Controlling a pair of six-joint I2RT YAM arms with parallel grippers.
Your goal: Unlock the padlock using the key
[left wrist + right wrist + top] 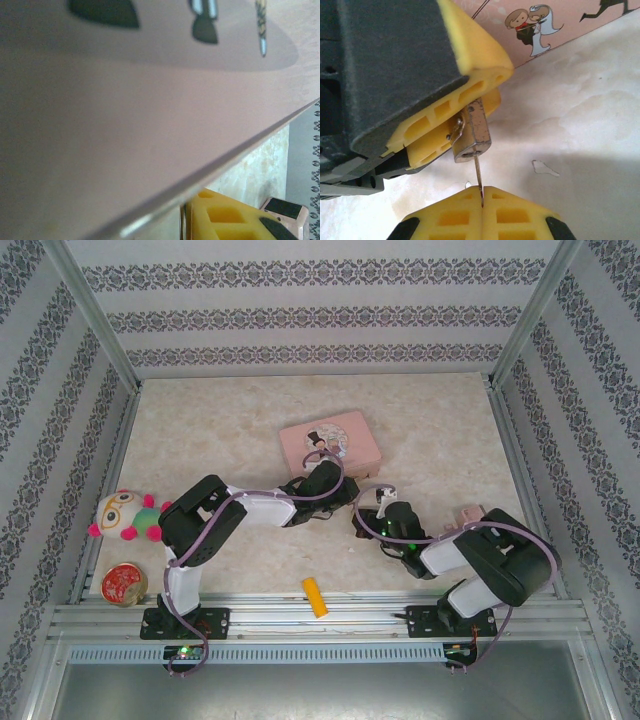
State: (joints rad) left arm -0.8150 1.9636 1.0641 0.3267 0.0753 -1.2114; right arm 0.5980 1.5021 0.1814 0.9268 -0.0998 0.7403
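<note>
Two grips: we are clamping the padlock point(475, 132) in our left fingers point(475, 55) near the worktop's point(580, 125) middle, our right fingers point(510, 200) pinching the key point(478, 172) entering it; we are fearing an off-axis twist bending it.

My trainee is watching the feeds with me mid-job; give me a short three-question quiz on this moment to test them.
1. True or false: the right tool is shut on the key.
2. Which holds the padlock? A) left tool B) right tool C) neither
3. Fill in: the pink ____ with a cartoon bride and groom lies beyond the padlock.
Key: 1 true; 2 A; 3 tin.
</note>
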